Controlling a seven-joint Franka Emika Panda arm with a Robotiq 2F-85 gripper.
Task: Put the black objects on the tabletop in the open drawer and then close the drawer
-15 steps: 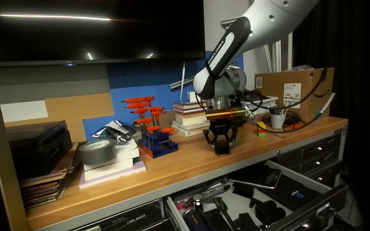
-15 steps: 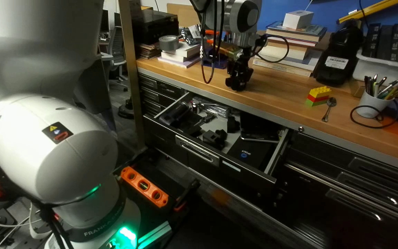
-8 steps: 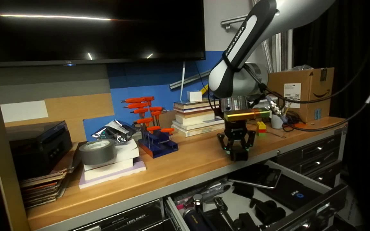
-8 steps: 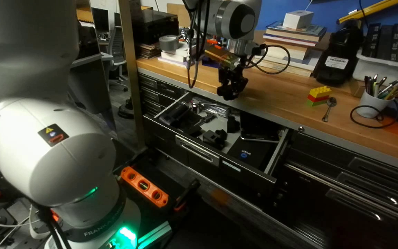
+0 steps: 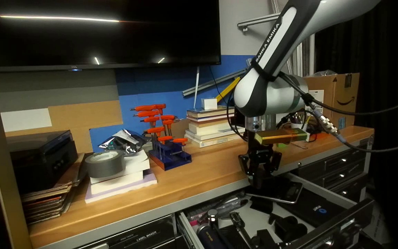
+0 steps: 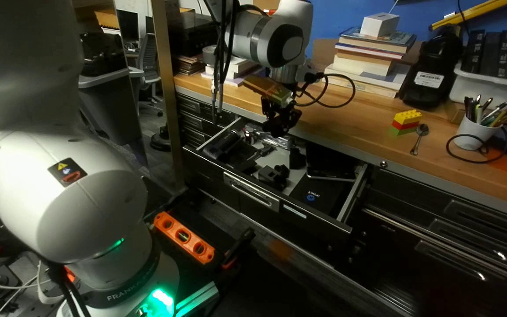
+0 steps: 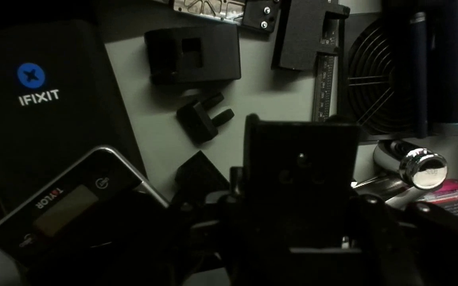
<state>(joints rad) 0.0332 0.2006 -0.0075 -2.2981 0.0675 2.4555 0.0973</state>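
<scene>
My gripper (image 5: 260, 174) is shut on a black block (image 7: 300, 151), which fills the middle of the wrist view. The gripper also shows in an exterior view (image 6: 277, 125), over the back part of the open drawer (image 6: 205, 166). The held block blends with the dark fingers in both exterior views. Inside the drawer lie several other black blocky pieces; the wrist view shows a holed block (image 7: 217, 63), a two-pronged piece (image 7: 197, 121) and a block (image 7: 199, 172) partly hidden by the gripper. The wooden tabletop (image 5: 199, 180) lies behind the drawer.
The drawer also holds a scale (image 7: 66, 210), an iFixit case (image 7: 54, 131), a chrome-capped tool (image 7: 424, 167) and calipers. On the tabletop are the red hex key rack (image 5: 171, 155), stacked books (image 6: 363, 66), a toy brick stack (image 6: 406, 121), a spoon (image 6: 418, 140) and a pen cup (image 6: 473, 132).
My gripper has moved with the black block from above the tabletop toward the robot and lower, to over the back of the drawer. The drawer and its contents have not moved.
</scene>
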